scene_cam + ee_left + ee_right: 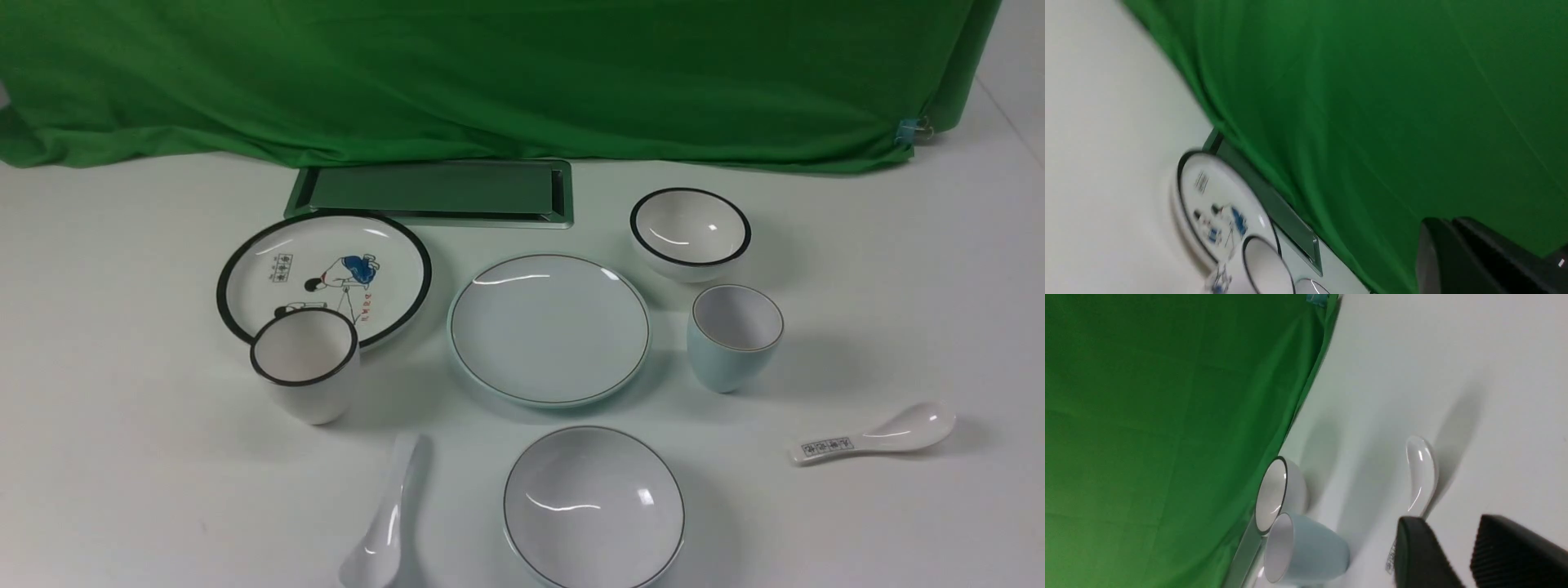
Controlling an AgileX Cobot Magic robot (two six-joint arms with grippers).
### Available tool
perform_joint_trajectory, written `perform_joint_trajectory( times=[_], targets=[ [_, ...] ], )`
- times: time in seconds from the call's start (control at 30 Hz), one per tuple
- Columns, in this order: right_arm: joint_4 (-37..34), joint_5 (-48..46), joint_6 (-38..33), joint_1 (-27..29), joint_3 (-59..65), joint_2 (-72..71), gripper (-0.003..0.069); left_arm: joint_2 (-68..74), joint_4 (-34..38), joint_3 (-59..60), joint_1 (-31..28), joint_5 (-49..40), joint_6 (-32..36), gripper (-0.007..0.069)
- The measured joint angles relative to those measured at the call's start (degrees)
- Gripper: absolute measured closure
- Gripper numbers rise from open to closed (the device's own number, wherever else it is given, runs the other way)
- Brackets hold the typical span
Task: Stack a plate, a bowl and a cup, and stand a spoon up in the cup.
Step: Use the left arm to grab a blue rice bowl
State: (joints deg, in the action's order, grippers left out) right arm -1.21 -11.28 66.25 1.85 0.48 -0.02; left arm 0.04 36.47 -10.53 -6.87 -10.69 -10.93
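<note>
Nothing is stacked yet. The plain pale blue-white round plate lies in the middle of the white table. The wide shallow pale bowl with a thin dark rim line sits between the plate and the near edge. The handleless pale blue cup stands just beside the plate, toward the right edge. The plain all-white ceramic soup spoon lies at the near edge, left of the bowl. My left jaws are closed and empty. My right jaws stand partly apart with nothing between them.

The main danger, I think, is a wrong choice. Each piece has a twin: the cartoon plate with a thick black rim, the black-rimmed white cup, the deeper black-rimmed bowl, and the white spoon with a printed handle. This printed spoon lies close before my right jaws, so I could take it by mistake.

The glazed ceramic also looks slippery. The low rim of the bowl may slide out of a grip. If the bowl lands off-centre on the plate, the cup above may lean, and a spoon dropped against its rim could tip it.
</note>
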Motion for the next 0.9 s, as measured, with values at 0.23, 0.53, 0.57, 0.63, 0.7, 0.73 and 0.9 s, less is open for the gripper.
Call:
perform_joint_trajectory(
  times=[0.23,0.53,0.57,0.63,0.7,0.73,0.9],
  targets=[
    [0.00,12.09,-12.79,-0.27,-0.13,0.81,0.0445,17.30,-12.55,-20.00,0.00,-24.15,12.12,0.0653],
    [0.02,4.51,-44.02,-12.27,-16.05,16.94,0.0646,43.73,-18.83,-38.08,9.56,-43.60,28.03,0.0653],
    [0.08,1.42,-48.05,-14.27,-19.04,19.67,0.0646,46.46,-19.54,-39.35,12.58,-44.62,28.08,0.0653],
    [0.07,-4.91,-54.53,-17.81,-24.42,24.77,0.0646,51.44,-20.69,-41.27,18.49,-46.13,28.31,0.0653],
    [0.07,-11.28,-59.75,-21.25,-29.40,29.90,0.0646,56.51,-21.92,-42.99,25.31,-46.70,28.49,0.0650],
    [0.07,-14.58,-61.85,-23.09,-31.89,32.65,0.0646,59.42,-22.67,-43.69,28.58,-46.65,28.21,0.0645],
    [0.07,-26.99,-66.25,-32.28,-40.84,43.40,0.0645,73.01,-26.01,-46.95,40.06,-41.88,21.19,0.0590]
  ],
)
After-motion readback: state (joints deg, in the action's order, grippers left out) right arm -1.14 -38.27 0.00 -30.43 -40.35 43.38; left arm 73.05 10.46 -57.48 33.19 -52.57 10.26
